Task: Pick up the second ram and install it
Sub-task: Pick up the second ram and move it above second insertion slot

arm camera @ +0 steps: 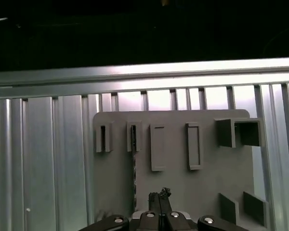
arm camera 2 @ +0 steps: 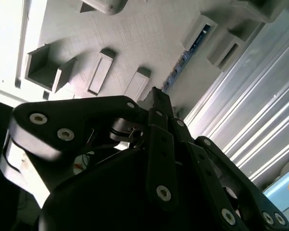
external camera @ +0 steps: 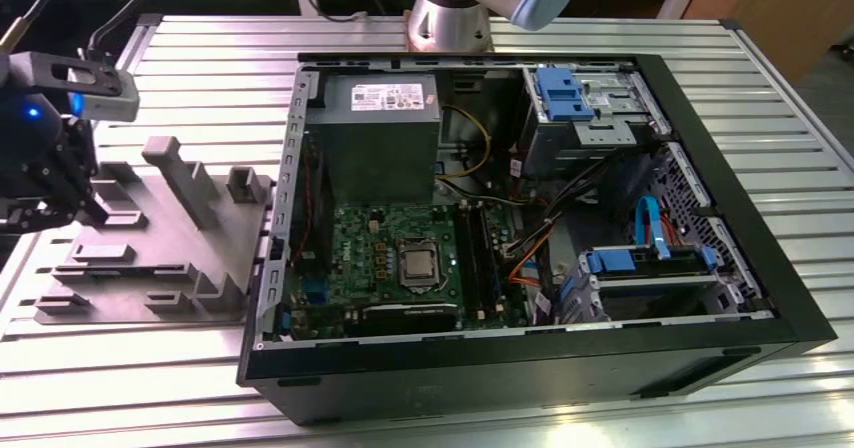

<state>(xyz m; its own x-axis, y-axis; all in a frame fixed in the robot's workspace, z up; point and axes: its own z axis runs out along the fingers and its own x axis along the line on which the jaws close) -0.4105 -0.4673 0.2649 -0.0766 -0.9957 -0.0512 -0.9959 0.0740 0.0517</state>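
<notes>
Gripper (arm camera: 159, 195) hung over grey fixture (arm camera: 207, 187) on worktop (external camera: 134, 388). Jaws closed, nothing held. Second ram (arm camera: 134, 166) stood on edge in fixture slots, just beside jaws, not between them. Risk judged: descent with jaws closed or offset would strike stick's top edge, tilting or chipping it. Open case (external camera: 534, 368) lay well apart.

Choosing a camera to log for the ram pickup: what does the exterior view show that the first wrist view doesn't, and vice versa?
Exterior view: the open computer case, its motherboard with the processor, and the arm's base. First wrist view: the second ram, a thin dark strip on edge in the fixture plate. Shared: that grey fixture plate, the ribbed metal table, and the gripper above the plate.
</notes>
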